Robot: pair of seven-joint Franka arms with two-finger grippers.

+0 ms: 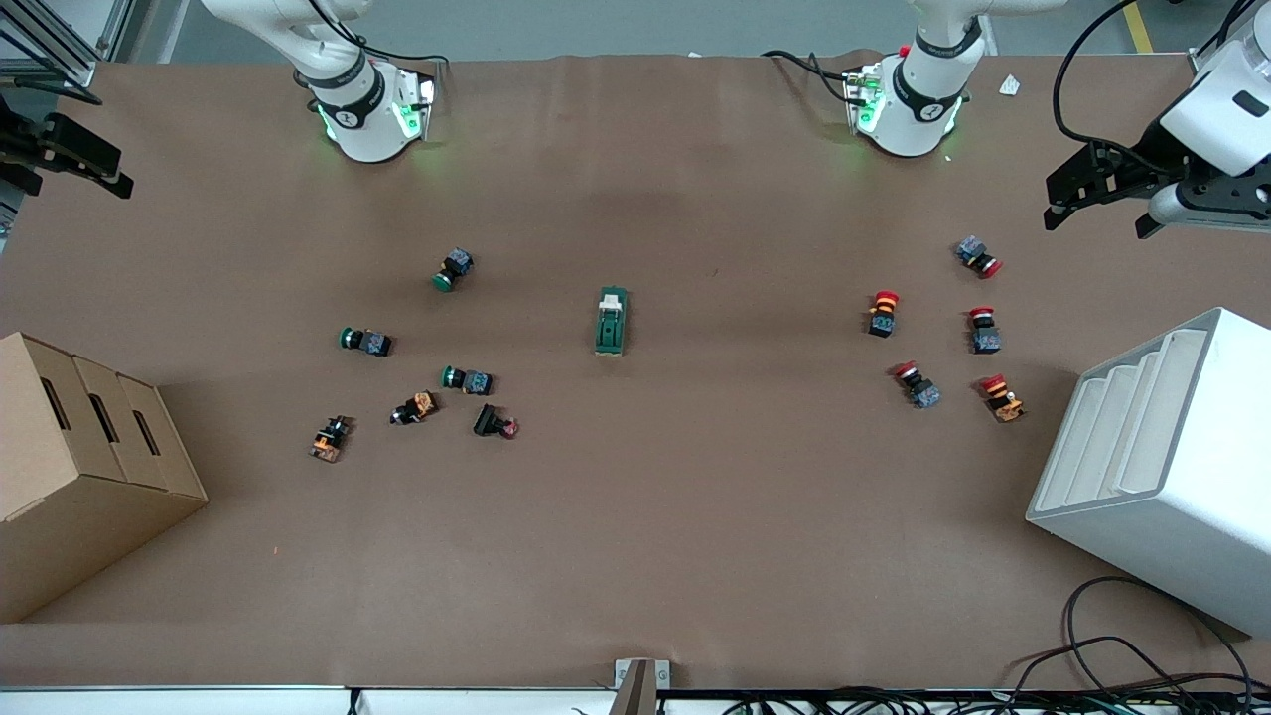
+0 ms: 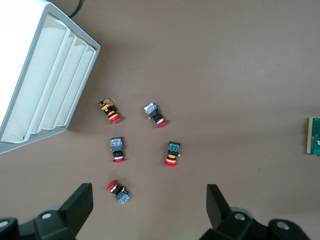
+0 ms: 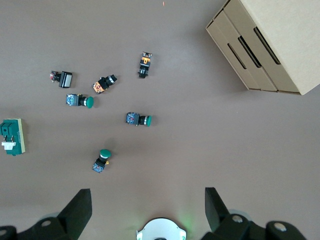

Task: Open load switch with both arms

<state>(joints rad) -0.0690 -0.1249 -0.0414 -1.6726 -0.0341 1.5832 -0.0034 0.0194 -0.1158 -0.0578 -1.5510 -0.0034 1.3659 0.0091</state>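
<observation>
The load switch (image 1: 612,322), a dark green oblong block with a cream toggle, lies flat in the middle of the table. It shows at the edge of the left wrist view (image 2: 314,136) and of the right wrist view (image 3: 12,137). My left gripper (image 1: 1097,211) hangs high over the left arm's end of the table, open (image 2: 149,206), with nothing between its fingers. My right gripper (image 1: 70,159) hangs high over the right arm's end, also open (image 3: 147,209) and empty, off to the side of its own base (image 3: 161,231). Both are well away from the switch.
Several red-capped push buttons (image 1: 883,312) lie toward the left arm's end, beside a white slotted bin (image 1: 1162,467). Green-capped and other push buttons (image 1: 467,379) lie toward the right arm's end, near a cardboard box (image 1: 79,467). Cables (image 1: 1122,645) trail at the table's near edge.
</observation>
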